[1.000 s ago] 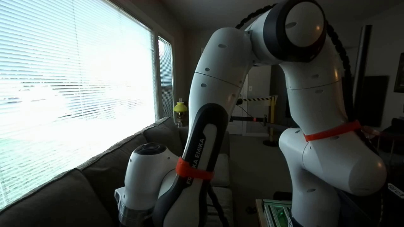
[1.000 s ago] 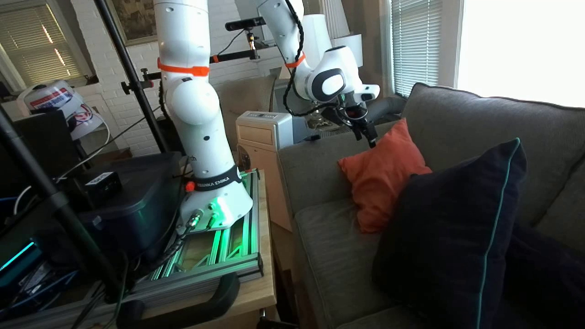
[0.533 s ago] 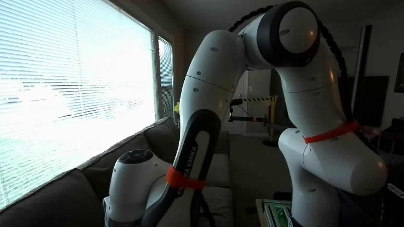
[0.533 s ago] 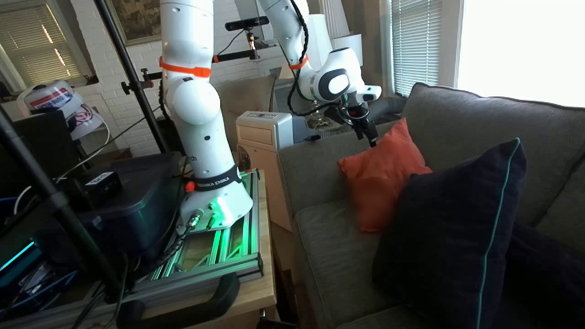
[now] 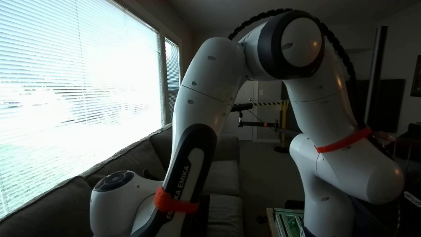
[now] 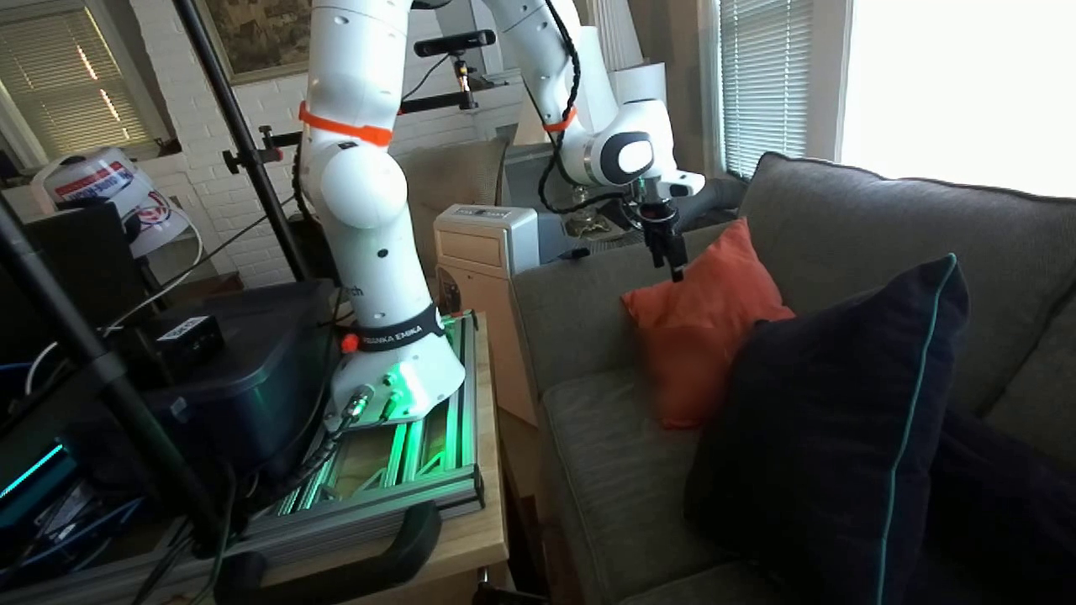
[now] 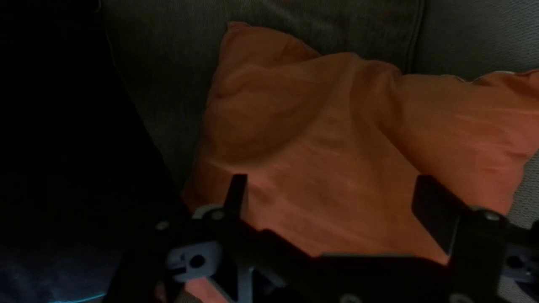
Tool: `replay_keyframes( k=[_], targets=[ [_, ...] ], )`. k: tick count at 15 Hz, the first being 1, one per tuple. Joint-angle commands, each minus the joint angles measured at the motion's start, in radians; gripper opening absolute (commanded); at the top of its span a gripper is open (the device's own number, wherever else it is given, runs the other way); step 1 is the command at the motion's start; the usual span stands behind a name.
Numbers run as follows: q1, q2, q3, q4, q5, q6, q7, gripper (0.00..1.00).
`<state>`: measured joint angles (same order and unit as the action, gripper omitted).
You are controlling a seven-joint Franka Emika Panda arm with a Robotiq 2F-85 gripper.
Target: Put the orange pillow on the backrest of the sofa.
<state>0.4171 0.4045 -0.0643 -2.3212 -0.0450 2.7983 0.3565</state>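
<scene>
In an exterior view the dark cushion (image 6: 824, 428) hides part of the orange pillow (image 6: 714, 311) and is cut off by the lower edge; behind the orange pillow, the backrest (image 6: 916, 202) runs past the right edge. Whether the tool (image 6: 670, 269) touches the orange pillow cannot be told. In the wrist view the tool hides the orange pillow's lower part, and one corner is cut off

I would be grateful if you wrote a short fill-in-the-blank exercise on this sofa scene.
The end effector is ____ rather than shut.
The orange pillow rests on the flat ____ of the sofa, not atop its backrest.
In an exterior view, the dark cushion sits in ____ of the orange pillow.
Missing words: open; seat; front.
</scene>
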Motion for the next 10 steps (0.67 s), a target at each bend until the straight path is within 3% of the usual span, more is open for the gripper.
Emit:
replay_keyframes(
  k=[1,6,10],
  targets=[
    [0.010,0.052,0.012,0.079,-0.025,-0.100,0.087,1.00],
    [0.028,0.106,0.025,0.151,-0.017,-0.177,0.191,1.00],
    [0.038,0.155,0.047,0.181,-0.006,-0.114,0.237,1.00]
  ],
)
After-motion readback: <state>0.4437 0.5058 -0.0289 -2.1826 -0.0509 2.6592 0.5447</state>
